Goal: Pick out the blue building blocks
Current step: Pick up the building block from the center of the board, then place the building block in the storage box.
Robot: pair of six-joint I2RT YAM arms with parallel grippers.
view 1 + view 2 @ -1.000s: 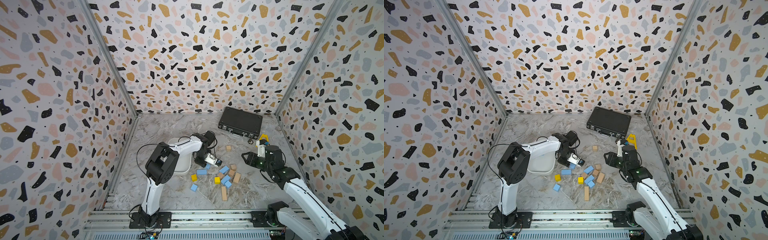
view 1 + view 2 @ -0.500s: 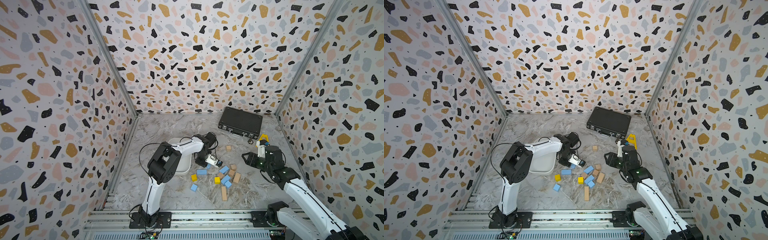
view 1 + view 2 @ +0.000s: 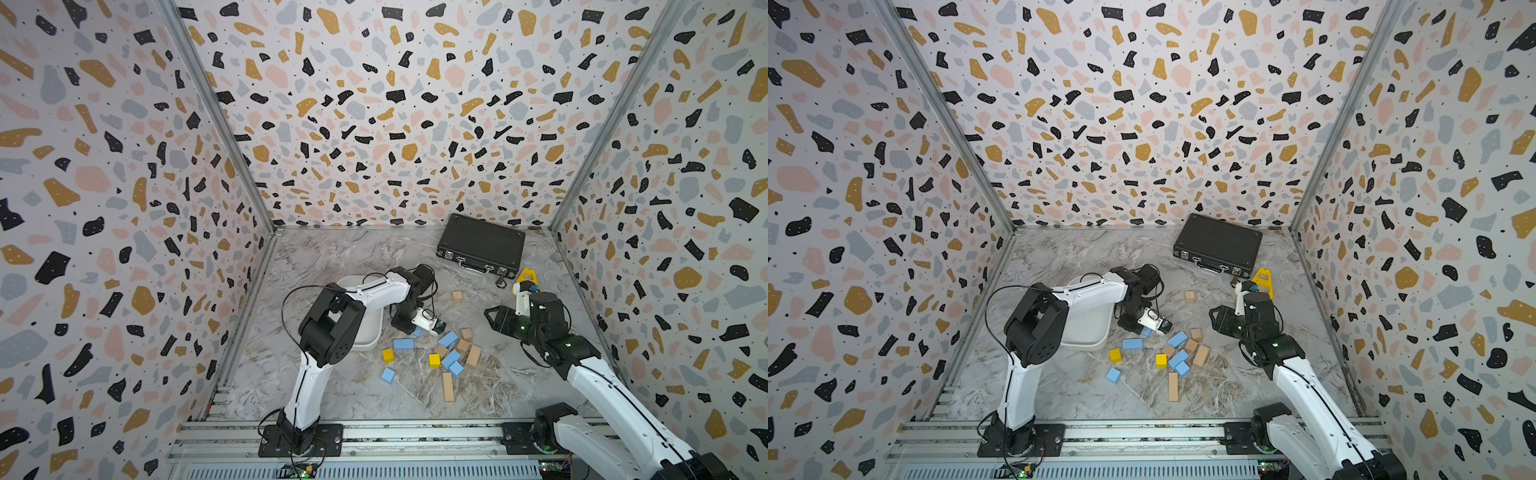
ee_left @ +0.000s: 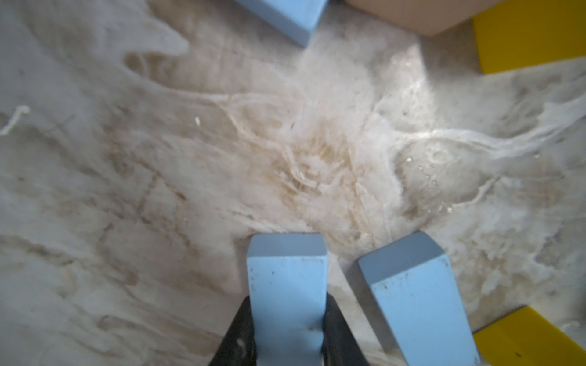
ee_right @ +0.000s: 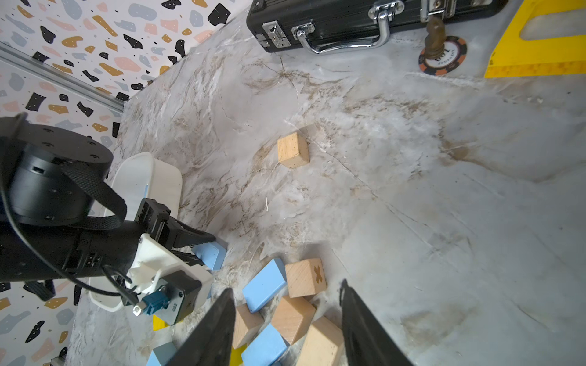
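Note:
My left gripper (image 4: 287, 320) is shut on a light blue building block (image 4: 287, 279), low over the marble floor just right of the white bin (image 3: 372, 328). In both top views this block (image 3: 417, 331) (image 3: 1146, 331) peeks out under the left gripper (image 3: 415, 328). A second blue block (image 4: 412, 294) lies right beside it. Several more blue blocks (image 3: 403, 343) (image 3: 447, 338) (image 3: 453, 361) (image 3: 388, 375) are scattered in front. My right gripper (image 3: 492, 320) (image 5: 287, 320) hangs open to the right of the pile, holding nothing.
Two yellow cubes (image 3: 387, 354) (image 3: 434, 360) and tan wood blocks (image 3: 473, 355) (image 3: 448, 386) (image 3: 457, 296) are mixed among the blue ones. A black case (image 3: 482, 245), a yellow triangle (image 3: 527, 275) and a poker chip (image 5: 442, 57) lie at the back right. Patterned walls enclose the floor.
The left gripper's jaws have closed onto the blue block at the same spot. The right arm has stayed still.

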